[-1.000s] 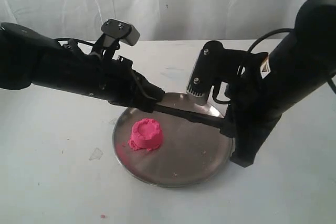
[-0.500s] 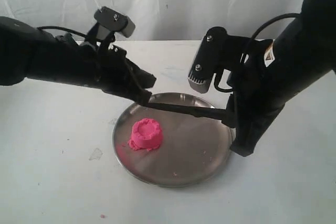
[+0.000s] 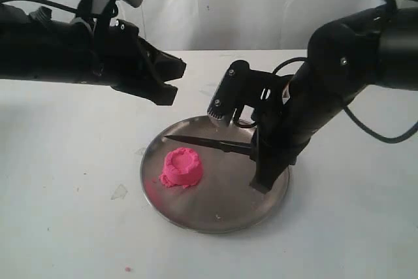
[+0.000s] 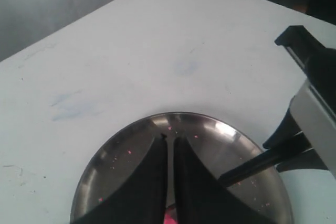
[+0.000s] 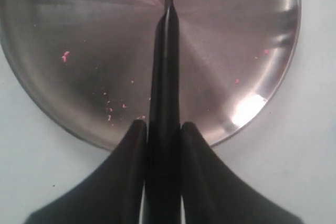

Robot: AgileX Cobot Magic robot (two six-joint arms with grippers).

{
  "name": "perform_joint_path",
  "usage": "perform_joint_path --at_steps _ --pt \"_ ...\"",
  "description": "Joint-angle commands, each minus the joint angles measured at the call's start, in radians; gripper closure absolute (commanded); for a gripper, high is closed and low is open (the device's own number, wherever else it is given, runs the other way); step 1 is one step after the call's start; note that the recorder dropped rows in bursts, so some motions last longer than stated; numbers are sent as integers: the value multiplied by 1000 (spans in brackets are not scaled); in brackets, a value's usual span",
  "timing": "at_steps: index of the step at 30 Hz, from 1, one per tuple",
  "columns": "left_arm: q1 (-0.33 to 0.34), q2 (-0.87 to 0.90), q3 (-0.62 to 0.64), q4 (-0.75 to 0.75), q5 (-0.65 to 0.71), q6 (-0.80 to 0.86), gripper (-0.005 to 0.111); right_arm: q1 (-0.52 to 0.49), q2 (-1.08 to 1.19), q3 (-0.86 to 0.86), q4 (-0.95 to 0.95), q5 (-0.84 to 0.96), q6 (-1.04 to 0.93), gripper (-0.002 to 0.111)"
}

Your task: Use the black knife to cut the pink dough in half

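A: What changed over the last second?

B: Both arms were on the black knife (image 3: 208, 143) earlier. Now the left gripper (image 3: 171, 82) has let go and lifted clear of the plate (image 3: 215, 217); its jaws are nearly closed, a thin slit between them, holding nothing. The right gripper (image 5: 163, 129) alone carries the knife, jaws clamped on the handle.

A: Meaning for the task?

B: My judgement: handover complete, cutting not yet begun. The blade hangs above the plate, its tip pointing past the far side of the dough (image 3: 181, 168), not touching it.

A: State of the dough?

B: One bright pink lump, round, matte, with a dimpled top and a slightly ragged foot. It sits on the left part of the plate, uncut. Small pink crumbs speckle the metal and one lies on the tabletop (image 3: 65, 227).

A: Next?

B: Probably swing the blade over the lump's middle and press down.
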Motion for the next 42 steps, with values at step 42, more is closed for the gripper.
perform_joint_path --at_steps 42 --pt "-3 262 24 -11 -21 7 95 -3 157 54 169 -145 -44 108"
